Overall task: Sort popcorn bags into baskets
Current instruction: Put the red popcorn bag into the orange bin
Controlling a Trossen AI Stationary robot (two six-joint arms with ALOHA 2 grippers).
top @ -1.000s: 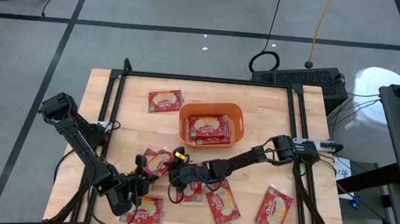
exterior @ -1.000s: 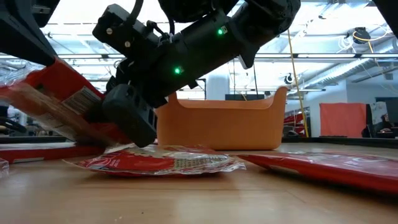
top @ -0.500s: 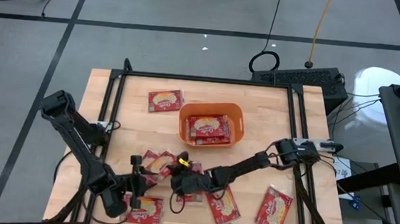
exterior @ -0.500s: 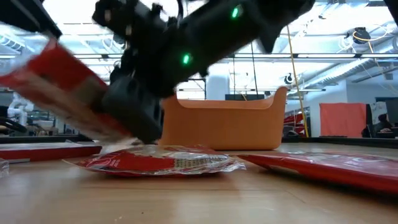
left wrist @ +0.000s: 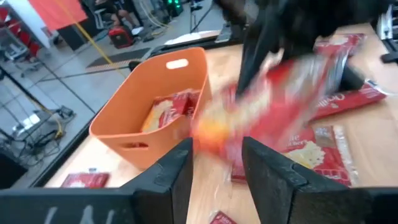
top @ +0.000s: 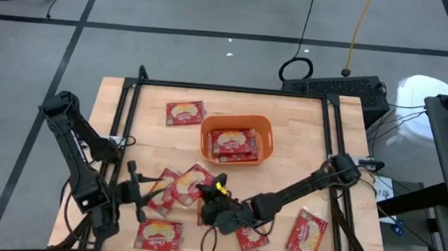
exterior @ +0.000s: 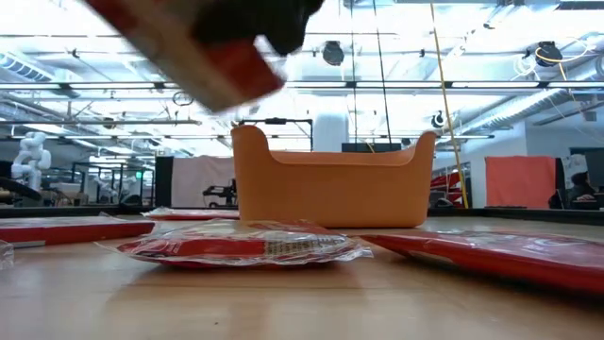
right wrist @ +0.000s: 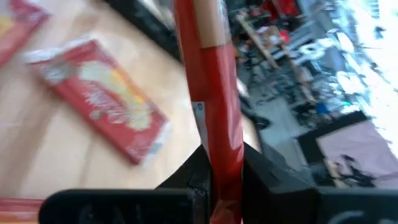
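Red popcorn bags lie flat on the table: one far left (top: 185, 113), two near the middle (top: 164, 197) (top: 159, 235), two near right (top: 251, 237) (top: 308, 232). More sit inside the orange basket (top: 265, 127), which also shows in the low view (exterior: 330, 189). My right gripper (top: 212, 197) is in front of the basket, shut on one bag (top: 191, 182), which is raised high in the low view (exterior: 189, 42). My left gripper (left wrist: 217, 171) is open at the near left (top: 146, 193), facing the raised bag and the basket (left wrist: 155, 93). My right gripper pinches the popcorn bag between its two fingers at one edge (right wrist: 219, 140). In the right wrist view the bag shows edge-on, standing straight out from the fingers. It is lifted clear of the table and tilted.
One bag (exterior: 245, 247) lies flat right in front of the low camera, with another at the right (exterior: 491, 250). Black frame rails run along the table's left (top: 120, 125) and right (top: 338, 126) sides. Bare wood shows to the right of the basket.
My right gripper has risen, and the popcorn bag it holds has gone from tilted on the table to lifted clear. My left gripper has pulled back toward the table's left edge.
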